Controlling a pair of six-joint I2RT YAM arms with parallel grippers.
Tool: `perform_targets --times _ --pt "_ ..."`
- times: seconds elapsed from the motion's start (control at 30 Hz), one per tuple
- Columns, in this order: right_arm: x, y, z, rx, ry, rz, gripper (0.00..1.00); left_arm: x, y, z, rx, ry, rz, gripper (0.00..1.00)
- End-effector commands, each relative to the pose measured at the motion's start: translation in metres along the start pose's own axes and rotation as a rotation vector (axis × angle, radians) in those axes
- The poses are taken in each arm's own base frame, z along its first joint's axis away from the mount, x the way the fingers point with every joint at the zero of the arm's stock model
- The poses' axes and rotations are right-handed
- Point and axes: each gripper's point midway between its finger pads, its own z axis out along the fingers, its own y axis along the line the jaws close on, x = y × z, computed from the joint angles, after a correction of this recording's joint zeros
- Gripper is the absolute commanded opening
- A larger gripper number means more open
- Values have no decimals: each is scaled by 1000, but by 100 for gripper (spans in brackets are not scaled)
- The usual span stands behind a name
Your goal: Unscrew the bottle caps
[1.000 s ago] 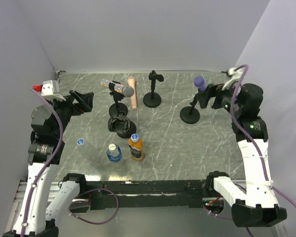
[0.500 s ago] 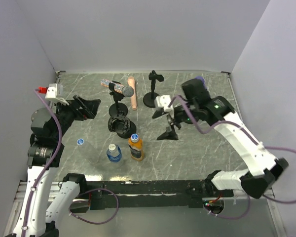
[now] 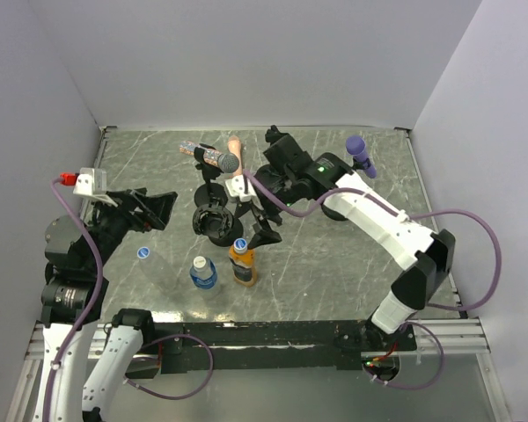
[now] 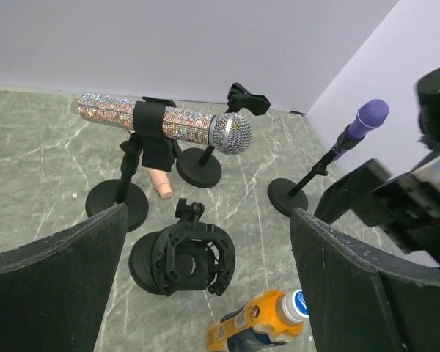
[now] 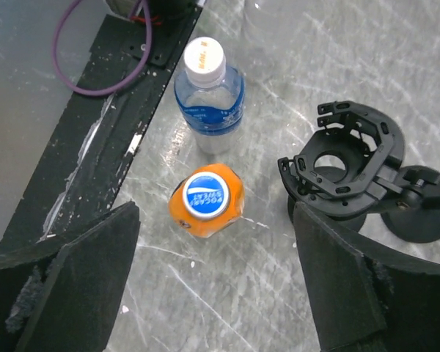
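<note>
orange cap (image 5: 205,196): blue, seated on the upright orange bottle (image 3: 243,266), near the table's middle
whitish cap (image 5: 204,59): seated on the blue bottle (image 3: 203,276), at 8 o'clock of the orange one in the top view
third cap (image 3: 143,253): blue, further out at 9 o'clock; it sits on a clear bottle
progress: by my reading barely begun, with three caps yet to turn and none gripped
right gripper (image 5: 214,213): fingers spread wide, empty, hovering over the orange cap, which shows between them untouched
left gripper (image 4: 209,214): spread wide too, holding nothing, well apart from the bottles at their 10 o'clock
beyond: black ring holder (image 5: 348,158) at 12 o'clock of the orange bottle; glitter microphone (image 4: 169,123) behind it
</note>
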Motion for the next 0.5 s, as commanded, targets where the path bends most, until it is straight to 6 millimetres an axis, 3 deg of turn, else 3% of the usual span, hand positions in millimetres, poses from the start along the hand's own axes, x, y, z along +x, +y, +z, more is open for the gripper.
perform_targets --times 0.0,0.47 --pt "-4 -4 11 -12 20 -16 89 -5 -2 -6 -4 -18 14 97" --pt "23 5 34 -78 126 30 65 -7 -2 -8 -10 -20 29 97"
